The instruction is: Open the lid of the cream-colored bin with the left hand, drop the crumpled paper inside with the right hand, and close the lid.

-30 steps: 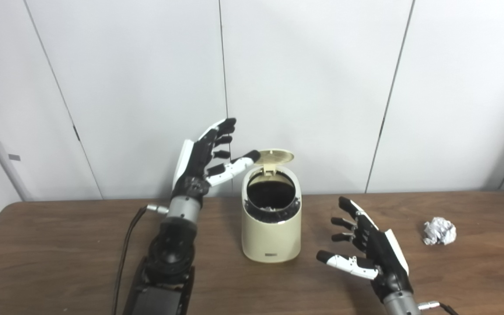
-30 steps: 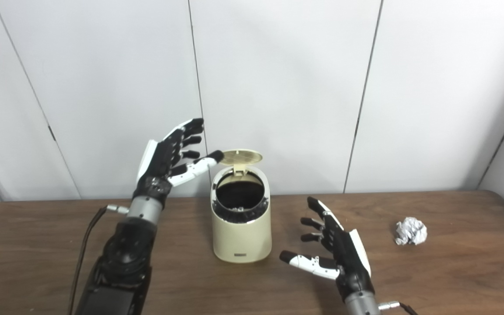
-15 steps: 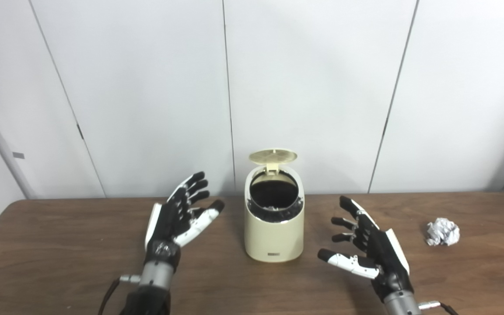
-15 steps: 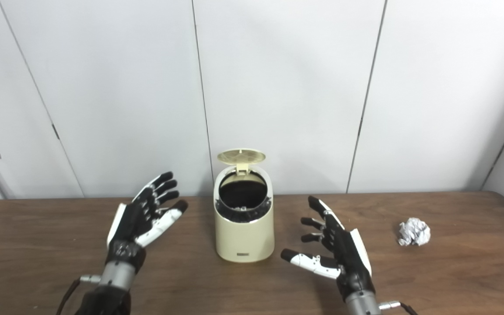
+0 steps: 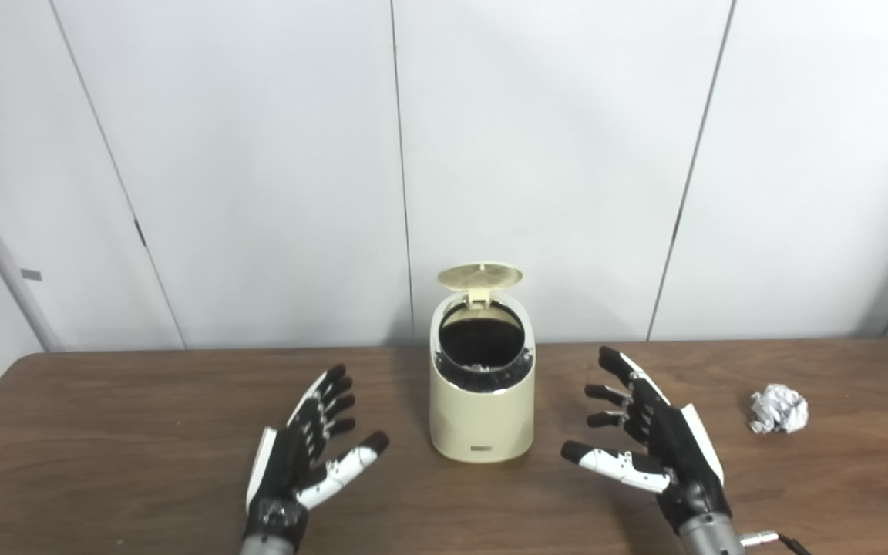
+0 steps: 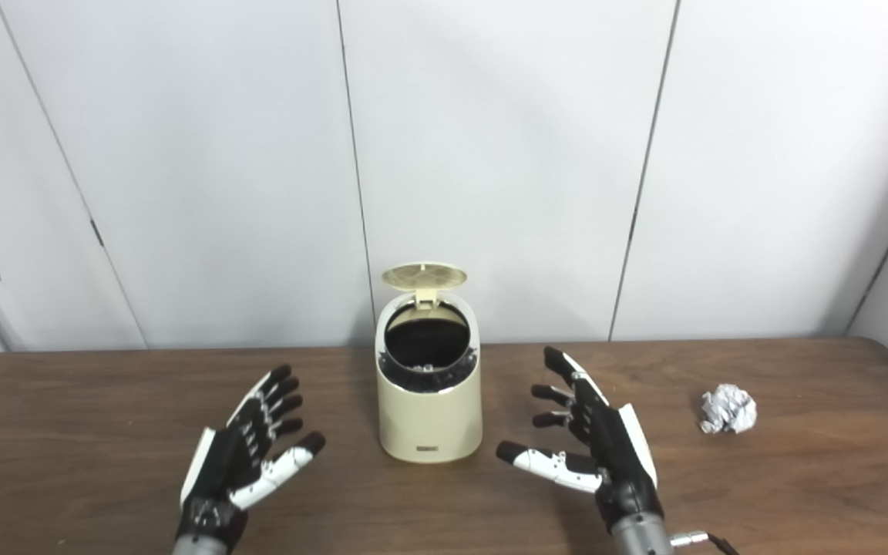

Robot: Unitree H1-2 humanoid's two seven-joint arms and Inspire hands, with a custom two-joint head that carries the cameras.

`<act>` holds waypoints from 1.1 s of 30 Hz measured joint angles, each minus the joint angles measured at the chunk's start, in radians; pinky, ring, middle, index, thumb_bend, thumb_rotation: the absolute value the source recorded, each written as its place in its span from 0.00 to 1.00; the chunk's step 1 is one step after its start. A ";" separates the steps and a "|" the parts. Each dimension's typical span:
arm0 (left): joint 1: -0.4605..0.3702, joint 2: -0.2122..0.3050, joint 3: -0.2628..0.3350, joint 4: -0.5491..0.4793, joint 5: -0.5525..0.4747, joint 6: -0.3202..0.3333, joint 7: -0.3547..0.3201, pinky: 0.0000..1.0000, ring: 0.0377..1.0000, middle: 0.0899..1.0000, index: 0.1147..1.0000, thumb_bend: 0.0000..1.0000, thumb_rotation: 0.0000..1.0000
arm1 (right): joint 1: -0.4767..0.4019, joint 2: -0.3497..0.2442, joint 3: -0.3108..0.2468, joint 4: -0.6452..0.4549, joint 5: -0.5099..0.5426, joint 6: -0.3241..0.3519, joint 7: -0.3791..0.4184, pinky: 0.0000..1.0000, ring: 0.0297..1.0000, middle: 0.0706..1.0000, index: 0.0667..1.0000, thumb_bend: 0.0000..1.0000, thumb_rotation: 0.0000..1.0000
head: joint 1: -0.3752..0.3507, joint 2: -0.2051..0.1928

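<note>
Two black-and-white robot hands sit nearest me at the bottom of my view, both spread wide and holding nothing. My left robot hand (image 5: 301, 466) hovers low over the dark brown wooden counter (image 5: 105, 432), palm turned inward, fingers splayed toward the middle. My right robot hand (image 5: 656, 443) mirrors it on the other side, thumb stretched toward the centre, fingers fanned upward.

Between them, a little farther back, stands the cream-colored cylindrical plastic bin (image 5: 481, 408), upright on the counter and apart from both hands. I see bare wood on each flank of it, so either hand has free space to swing in. Its round hinged lid (image 5: 480, 275) is tipped up and back at the rear rim, leaving the dark mouth open toward me; something pale lies inside near the front of the opening, though I cannot make out what.

Off to the right, well apart from the bin and beyond my right robot hand, the crumpled white paper ball (image 5: 777, 408) rests on the counter near its right edge, nothing touching it. The stretch of wood between the paper and my right hand is open.

Behind everything, the counter's far edge meets a wall of plain white panels (image 5: 552, 154) with thin vertical seams.
</note>
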 measured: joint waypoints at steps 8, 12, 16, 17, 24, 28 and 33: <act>-0.002 -0.002 -0.001 0.002 -0.002 -0.016 0.001 0.79 0.88 0.90 0.95 0.78 0.31 | 0.014 -0.019 -0.003 -0.001 0.016 0.001 0.013 0.64 0.78 0.89 0.88 0.80 0.21 | -0.046 -0.006; -0.005 0.000 -0.001 0.013 -0.001 -0.017 0.000 0.79 0.88 0.89 0.95 0.78 0.31 | 0.008 -0.070 -0.007 -0.031 0.014 0.039 0.051 0.63 0.78 0.89 0.90 0.84 0.23 | -0.102 -0.018; -0.006 0.008 0.001 0.013 -0.008 -0.016 -0.004 0.81 0.88 0.90 0.95 0.77 0.28 | -0.026 -0.250 0.029 -0.115 -0.117 0.145 0.134 0.61 0.73 0.84 0.86 0.82 0.23 | -0.162 -0.029; -0.006 0.009 0.002 0.013 -0.010 -0.016 -0.005 0.80 0.88 0.90 0.95 0.77 0.28 | -0.040 -0.304 0.040 -0.136 -0.174 0.179 0.154 0.61 0.72 0.83 0.85 0.82 0.19 | -0.185 -0.032; -0.025 0.016 0.002 0.028 -0.003 -0.015 -0.003 0.85 0.88 0.89 0.95 0.79 0.31 | -0.146 -0.538 0.097 -0.180 -0.418 0.302 0.266 0.60 0.71 0.76 0.75 0.86 0.08 | -0.241 -0.055; -0.031 0.027 0.003 0.032 0.007 -0.016 0.001 0.89 0.89 0.89 0.94 0.79 0.31 | -0.186 -0.603 0.123 -0.175 -0.480 0.340 0.358 0.66 0.75 0.76 0.73 0.87 0.03 | -0.261 -0.064; -0.030 0.033 0.003 0.051 0.009 -0.015 0.001 0.92 0.90 0.89 0.95 0.75 0.29 | -0.250 -0.672 0.150 -0.158 -0.571 0.382 0.443 0.59 0.75 0.81 0.77 0.87 0.08 | -0.291 -0.071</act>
